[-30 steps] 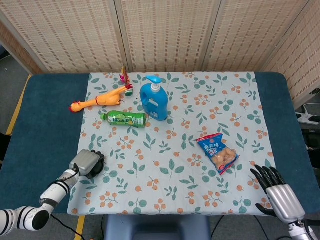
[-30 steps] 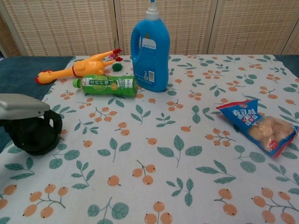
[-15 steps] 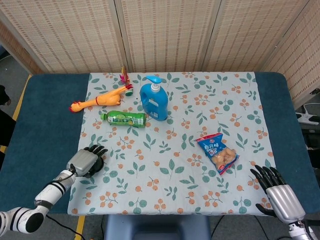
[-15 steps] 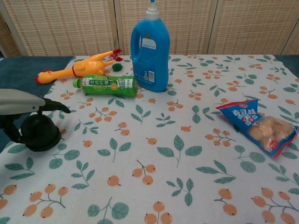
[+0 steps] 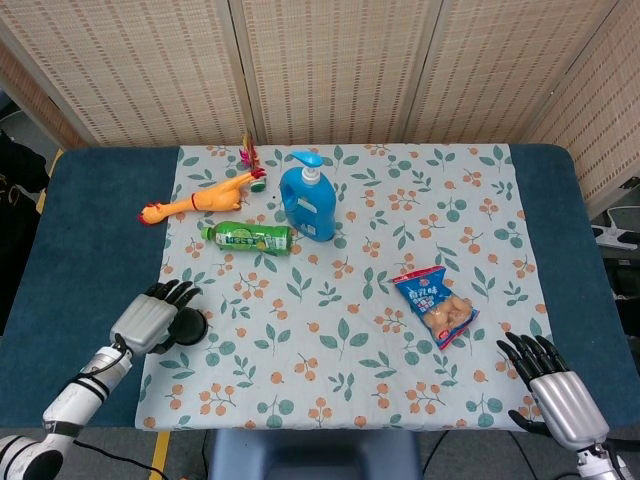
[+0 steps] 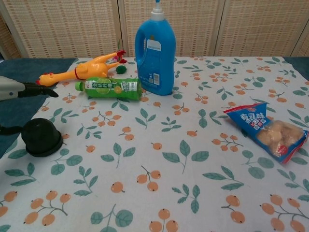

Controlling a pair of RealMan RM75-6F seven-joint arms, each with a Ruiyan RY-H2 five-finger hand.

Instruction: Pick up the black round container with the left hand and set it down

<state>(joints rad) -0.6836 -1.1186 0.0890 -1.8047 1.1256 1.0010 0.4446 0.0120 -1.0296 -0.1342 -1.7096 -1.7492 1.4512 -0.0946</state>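
The black round container (image 5: 190,327) (image 6: 41,137) stands upright on the floral cloth near its left edge. My left hand (image 5: 148,316) (image 6: 19,90) is just left of it with fingers spread, holding nothing, its thumb still touching the container. In the chest view only the hand's fingers and part of its grey back show at the left border. My right hand (image 5: 552,390) hovers at the front right corner of the table, fingers spread and empty; it is out of the chest view.
A green bottle (image 5: 247,237) lies on its side beyond the container, with a rubber chicken (image 5: 200,199) and a blue pump bottle (image 5: 308,203) further back. A blue snack bag (image 5: 436,305) lies right of centre. The blue table (image 5: 90,230) borders the cloth.
The fingers of my left hand have opened off the black container and drawn back to the left. The container stays on the cloth. The right hand has barely moved.
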